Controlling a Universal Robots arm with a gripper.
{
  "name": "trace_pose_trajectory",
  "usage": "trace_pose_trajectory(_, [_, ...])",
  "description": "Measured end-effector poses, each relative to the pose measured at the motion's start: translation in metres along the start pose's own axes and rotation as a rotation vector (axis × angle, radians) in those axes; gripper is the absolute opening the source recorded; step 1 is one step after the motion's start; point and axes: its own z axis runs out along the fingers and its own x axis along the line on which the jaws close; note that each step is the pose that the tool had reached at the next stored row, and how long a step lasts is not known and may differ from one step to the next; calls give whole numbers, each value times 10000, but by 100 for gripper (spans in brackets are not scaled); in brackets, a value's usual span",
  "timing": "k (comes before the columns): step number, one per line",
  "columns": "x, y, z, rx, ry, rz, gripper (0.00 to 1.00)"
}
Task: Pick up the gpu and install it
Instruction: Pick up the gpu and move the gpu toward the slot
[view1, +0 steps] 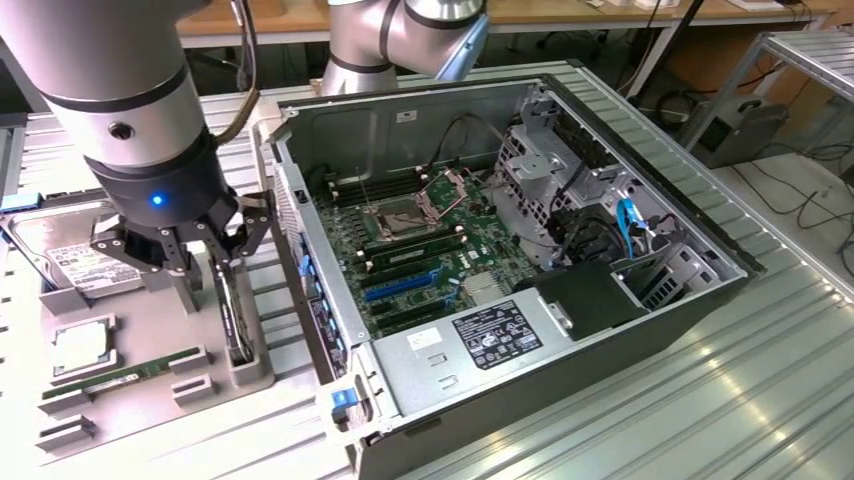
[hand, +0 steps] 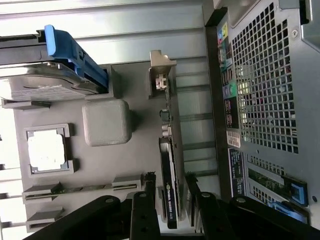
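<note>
The claw (view1: 200, 262) was spread wide. The gpu (view1: 238, 312) stood on its thin edge right below the claw, in line with the gap between its fingers. A slot in the gray tray (view1: 160, 335) held it up, likely for easy grabbing.

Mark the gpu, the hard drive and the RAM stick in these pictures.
gpu (hand: 168, 165), wrist view, on the black edge facing the camera, about mid-length.
hard drive (view1: 83, 268), exterior view, on its white label.
RAM stick (view1: 118, 377), exterior view, on the middle of the green strip.
</note>
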Motion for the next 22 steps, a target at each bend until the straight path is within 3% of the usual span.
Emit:
trace_pose_trajectory(8, [8,49,177,1,1,0,36])
trace_pose_trajectory(17, [0,46,362,0,0,-3,36])
trace_pose_trajectory(22, [3,44,431,-41,3,-2,36])
